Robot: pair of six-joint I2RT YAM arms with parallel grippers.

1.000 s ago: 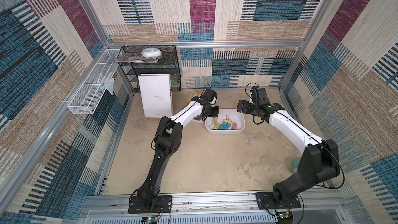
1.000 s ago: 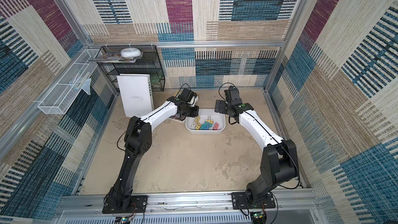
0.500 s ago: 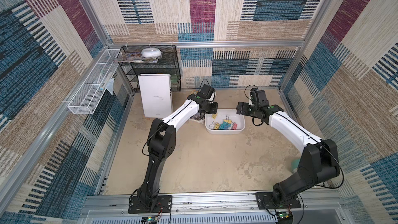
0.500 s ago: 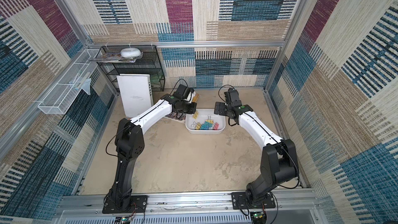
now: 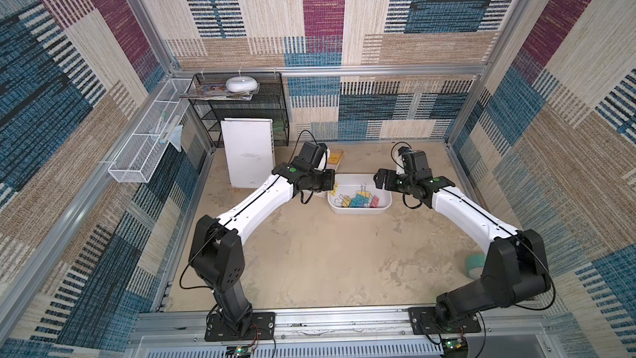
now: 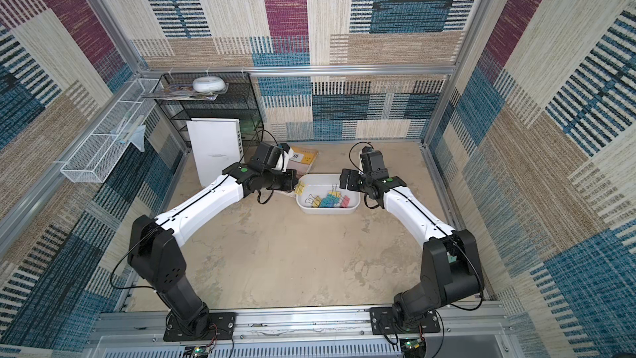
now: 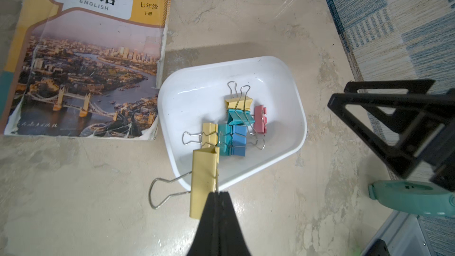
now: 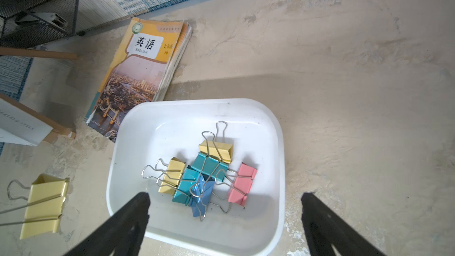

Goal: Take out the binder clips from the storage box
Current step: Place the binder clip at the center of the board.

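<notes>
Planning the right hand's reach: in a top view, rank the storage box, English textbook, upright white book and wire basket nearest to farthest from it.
1. storage box, directly beside the right hand.
2. English textbook, flat off the box's far left corner.
3. upright white book, standing farther left.
4. wire basket, on the left wall.
</notes>
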